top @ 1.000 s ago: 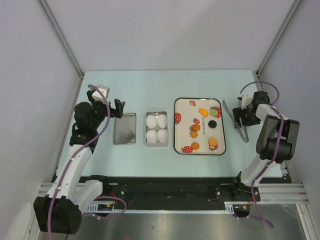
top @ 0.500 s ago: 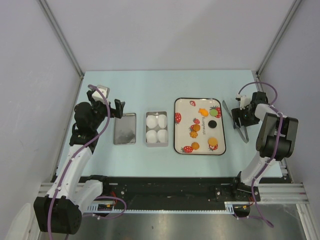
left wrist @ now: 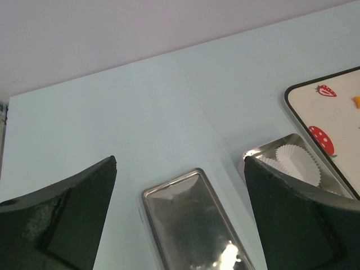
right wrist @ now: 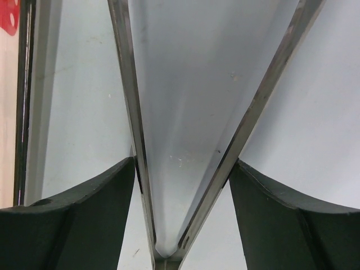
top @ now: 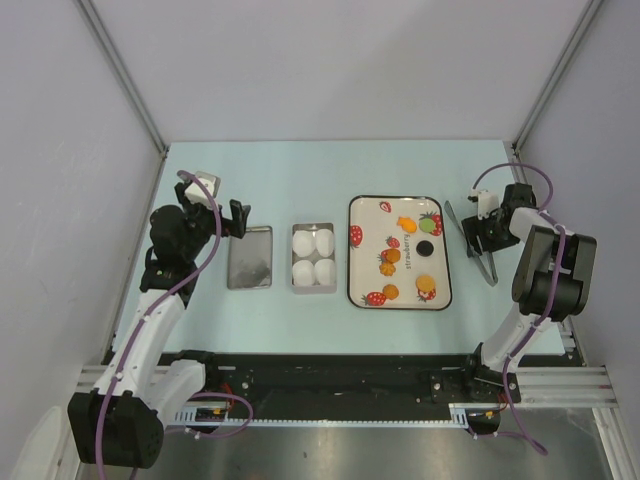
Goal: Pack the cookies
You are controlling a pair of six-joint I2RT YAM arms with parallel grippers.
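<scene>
**Surface.** Pale blue counter (top: 300, 170), matt. It fills the middle of the overhead view.

**Room.** Plain grey-lilac walls (top: 330, 70) on three sides. Bare metal frame posts (top: 120, 70) slant up from the counter's far corners.

**Containers, left to right in the overhead view.**
1. Shallow flat metal tray (top: 249, 257), left of centre, with nothing in it. Its floor mirrors the arm above.
2. Metal tin (top: 313, 289), just right of the first tray and apart from it. It holds four white paper cups (top: 302, 243) in two rows of two.
3. Printed tray (top: 368, 265), right of centre, cream with a dark rim and strawberry and other fruit prints. The cookies lie here. The black cookie (top: 425, 247) sits in the tray's right half. Orange and green spots lie around it, but from above I cannot sort discs from prints.

**Loose item.** Metal tongs (top: 483, 255) lie on the counter just right of the printed tray.

**Arms.**
- Left gripper (left wrist: 180, 163): fingers spread wide and holding nothing. It hangs over the far end of the flat metal tray.
- Right gripper (right wrist: 183, 162): at the right edge of the overhead view. One finger rests against the outside of each tong arm near the joined end, clasping the tongs.
</scene>
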